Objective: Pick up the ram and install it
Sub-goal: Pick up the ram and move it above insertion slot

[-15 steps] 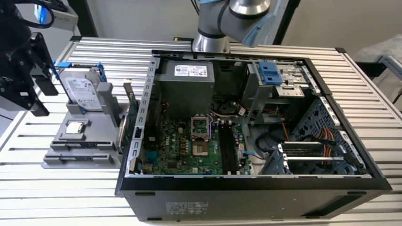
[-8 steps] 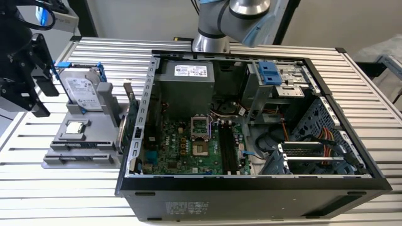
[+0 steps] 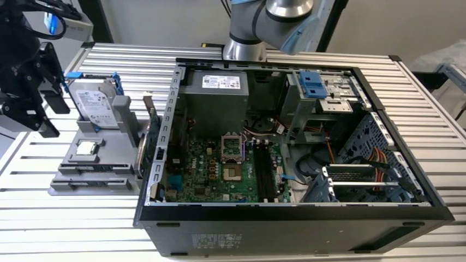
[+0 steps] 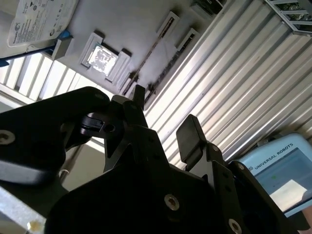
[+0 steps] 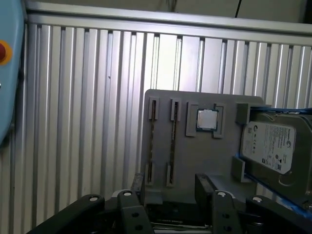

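Slatted table (image 5: 73, 97), ram (image 5: 171, 141) edge-on, claw (image 5: 170, 187) cropped.

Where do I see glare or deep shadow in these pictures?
Second wrist view: the square silver processor chip glares white, the black gripper is silhouetted. First wrist view: the ribbed aluminium table shines in stripes. Exterior view: the open black computer case is dim inside.

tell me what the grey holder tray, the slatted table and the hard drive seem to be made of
Holder tray: looks like matte grey plastic, possibly printed; its surface is dull and even, with no glints.
Table: likely aluminium, going by the ribbed slats with bright satin streaks.
Hard drive: seemingly a metal casing, with a silvery sheen around a white, paper-like label.
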`<state>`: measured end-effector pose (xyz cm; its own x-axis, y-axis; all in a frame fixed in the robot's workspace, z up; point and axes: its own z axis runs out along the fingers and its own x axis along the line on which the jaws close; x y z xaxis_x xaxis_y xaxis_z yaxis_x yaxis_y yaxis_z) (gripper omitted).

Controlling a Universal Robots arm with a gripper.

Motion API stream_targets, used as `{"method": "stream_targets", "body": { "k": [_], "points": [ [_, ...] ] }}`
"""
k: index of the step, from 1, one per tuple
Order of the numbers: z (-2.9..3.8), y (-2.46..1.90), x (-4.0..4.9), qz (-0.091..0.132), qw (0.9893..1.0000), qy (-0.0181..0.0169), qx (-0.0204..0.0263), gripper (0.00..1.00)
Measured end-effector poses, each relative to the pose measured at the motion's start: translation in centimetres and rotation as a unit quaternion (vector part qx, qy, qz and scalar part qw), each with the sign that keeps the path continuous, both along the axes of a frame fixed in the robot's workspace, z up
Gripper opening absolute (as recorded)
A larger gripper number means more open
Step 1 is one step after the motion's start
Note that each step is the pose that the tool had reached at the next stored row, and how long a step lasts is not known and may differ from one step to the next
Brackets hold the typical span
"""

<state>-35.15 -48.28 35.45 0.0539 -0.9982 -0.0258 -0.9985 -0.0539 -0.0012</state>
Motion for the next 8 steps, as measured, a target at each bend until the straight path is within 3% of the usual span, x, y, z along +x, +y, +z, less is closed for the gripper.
{"method": "stream_targets", "body": {
  "k": [8],
  "points": [
    [-0.36,0.03,0.0,-0.002,1.0,-0.0002,-0.0006,1.0]
  ]
}}
